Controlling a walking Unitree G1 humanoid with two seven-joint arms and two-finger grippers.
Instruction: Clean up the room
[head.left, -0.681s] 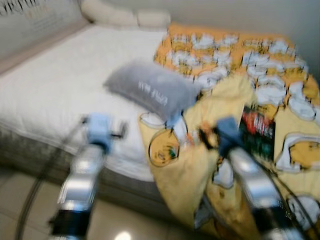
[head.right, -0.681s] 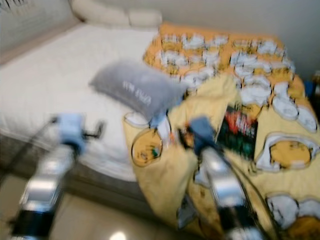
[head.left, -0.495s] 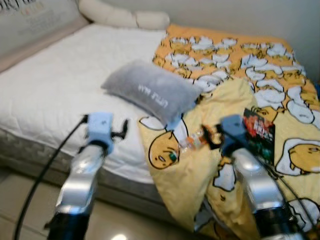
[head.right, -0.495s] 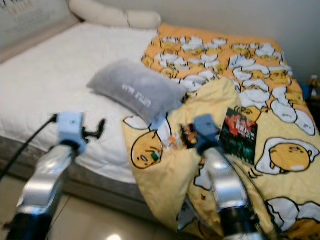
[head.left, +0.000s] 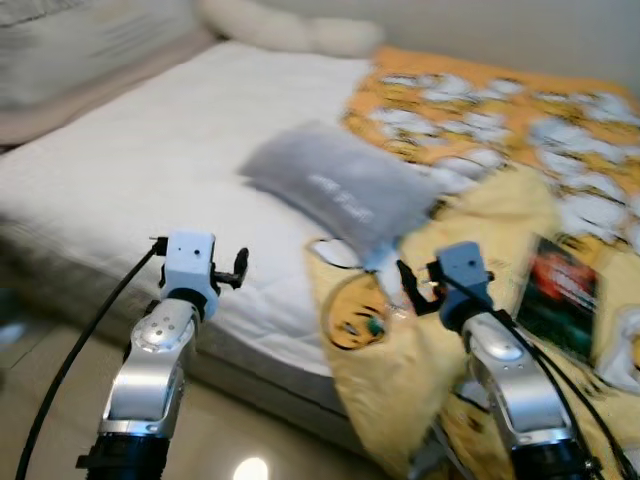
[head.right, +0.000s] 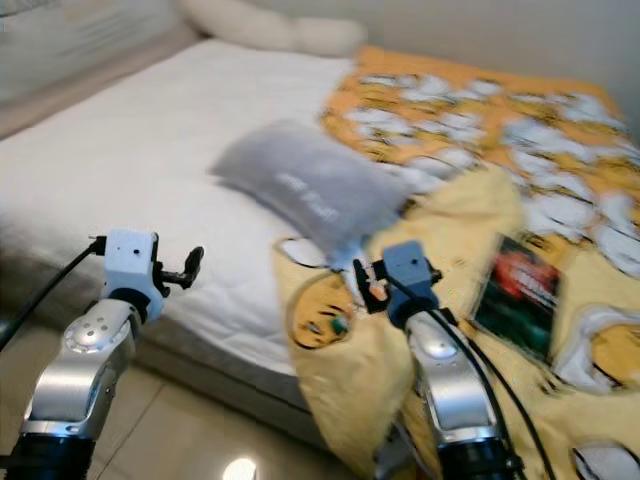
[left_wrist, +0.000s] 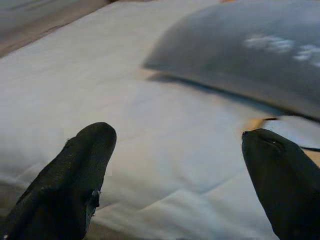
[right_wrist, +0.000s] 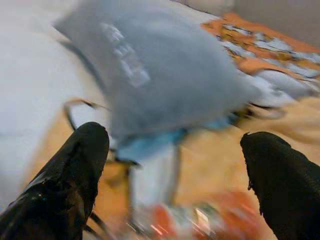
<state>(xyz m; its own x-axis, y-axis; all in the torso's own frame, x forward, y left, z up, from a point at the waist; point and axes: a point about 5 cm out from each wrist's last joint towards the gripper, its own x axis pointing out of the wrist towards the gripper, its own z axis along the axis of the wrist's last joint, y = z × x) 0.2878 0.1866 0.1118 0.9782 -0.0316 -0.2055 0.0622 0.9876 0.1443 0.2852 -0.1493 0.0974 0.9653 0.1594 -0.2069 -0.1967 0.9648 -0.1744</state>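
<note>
A grey pillow (head.left: 340, 190) lies askew in the middle of the bed, one corner over a rumpled yellow blanket (head.left: 420, 370) printed with egg cartoons. On the blanket rests a dark red and green book (head.left: 560, 295). A small orange and clear packet (right_wrist: 190, 220) lies blurred just below the pillow's corner. My right gripper (head.left: 405, 288) hovers open over the blanket's fold, close to that packet, with the pillow (right_wrist: 160, 85) just beyond its fingers (right_wrist: 65, 175). My left gripper (head.left: 240, 268) is open above the near edge of the white mattress (left_wrist: 150, 135), left of the pillow.
A long white bolster (head.left: 300, 30) lies at the head of the bed by the wall. The orange part of the blanket (head.left: 480, 100) covers the far right of the bed. Shiny tiled floor (head.left: 250, 440) runs along the bed's near side.
The whole picture has slid to the right, so the camera has turned left, and it is blurred again. Both arms stay raised with their fingers apart.
</note>
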